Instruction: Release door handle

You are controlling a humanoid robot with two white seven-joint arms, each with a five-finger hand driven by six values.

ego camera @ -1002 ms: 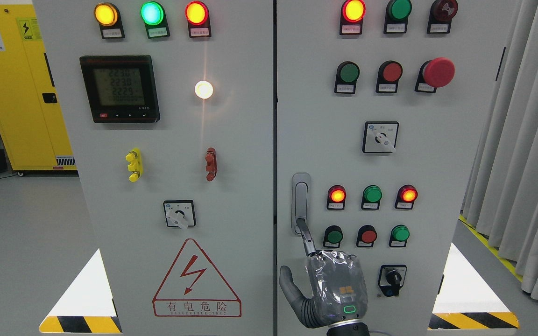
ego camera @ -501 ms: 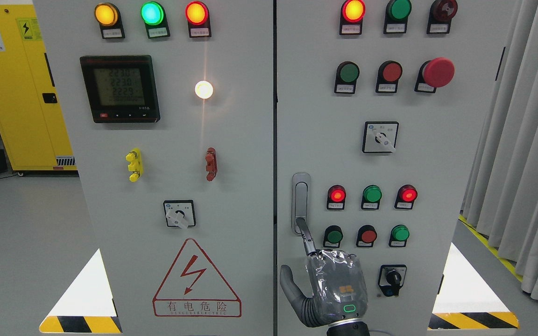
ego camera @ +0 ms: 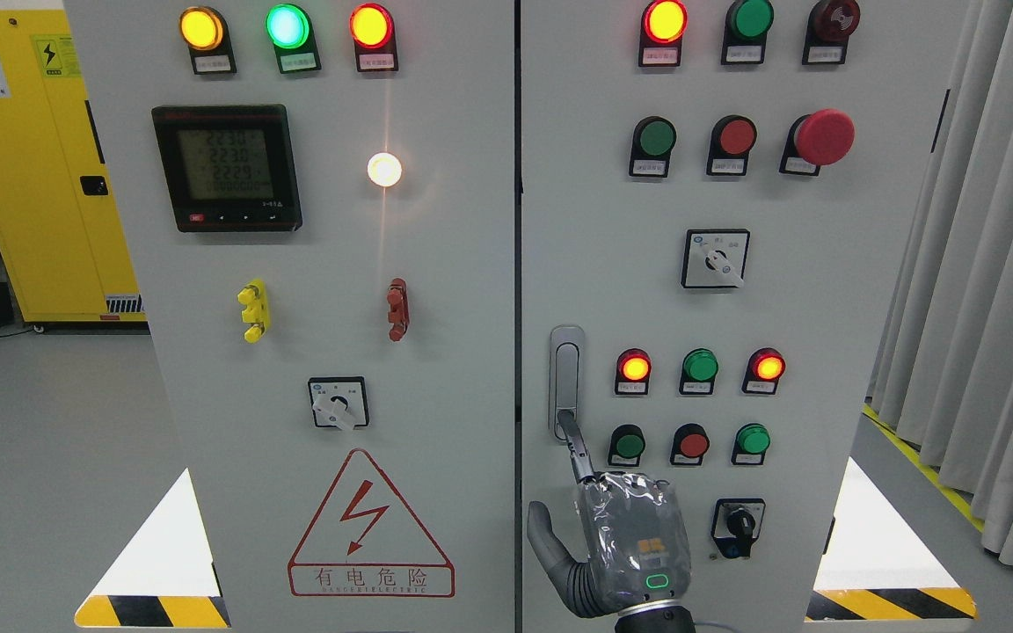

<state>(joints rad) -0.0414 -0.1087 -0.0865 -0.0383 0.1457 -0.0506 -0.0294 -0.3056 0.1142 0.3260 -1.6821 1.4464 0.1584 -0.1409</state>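
my right hand (ego camera: 634, 545) had one extended finger touching the bottom of the door handle (ego camera: 566, 382) on the right cabinet door, grasping nothing. i judged withdrawing sideways might bump the green button (ego camera: 627, 444).

Industrial site: electrical control cabinet (ego camera: 436, 264)
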